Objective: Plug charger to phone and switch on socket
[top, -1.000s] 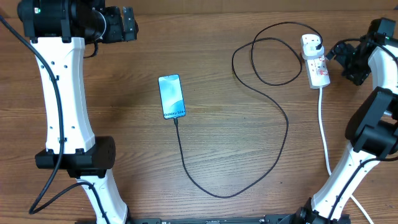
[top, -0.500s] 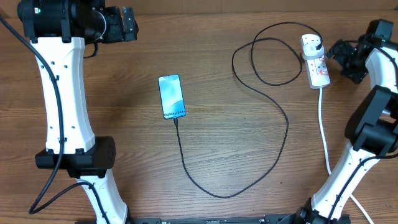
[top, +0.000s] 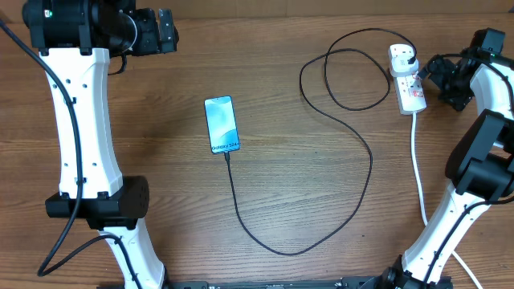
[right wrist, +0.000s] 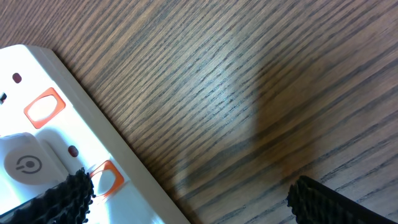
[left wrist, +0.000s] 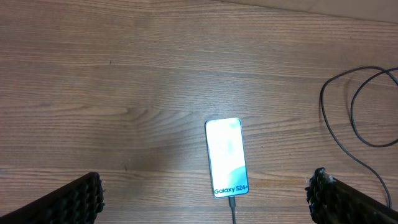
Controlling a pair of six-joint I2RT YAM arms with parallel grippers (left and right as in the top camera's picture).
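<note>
Two grippers: both stand with jaws spread wide and nothing grasped between them
Left gripper [top: 165, 30]: released; upper left of the overhead frame, well apart from every task item; its wrist view shows one dark finger [left wrist: 78, 199] in each lower corner, with bare wood and the phone between them
Right gripper [top: 438, 76]: released; upper right of the overhead frame, just beside the socket's right edge; in its wrist view one finger [right wrist: 317, 199] sits over bare wood at lower right, the other overlaps the socket at lower left; whether it touches the socket, I cannot tell
Phone [top: 222, 124]: flat on the table [top: 161, 201], left of centre; screen lit blue-teal, dark "Galaxy" text near its lower edge
Charger [top: 372, 164]: thin black cable; its tip meets the phone's lower edge; it runs down, curves through the lower middle, climbs right, then loops at upper centre toward the socket
Plug [top: 409, 56]: white, seated at the upper end of the socket
Socket [top: 408, 80]: white strip, upper right; red-marked label on its face; two orange-framed switches show in the right wrist view
White cord [top: 418, 168]: thick; leaves the socket's lower end and runs down the right side of the frame
</note>
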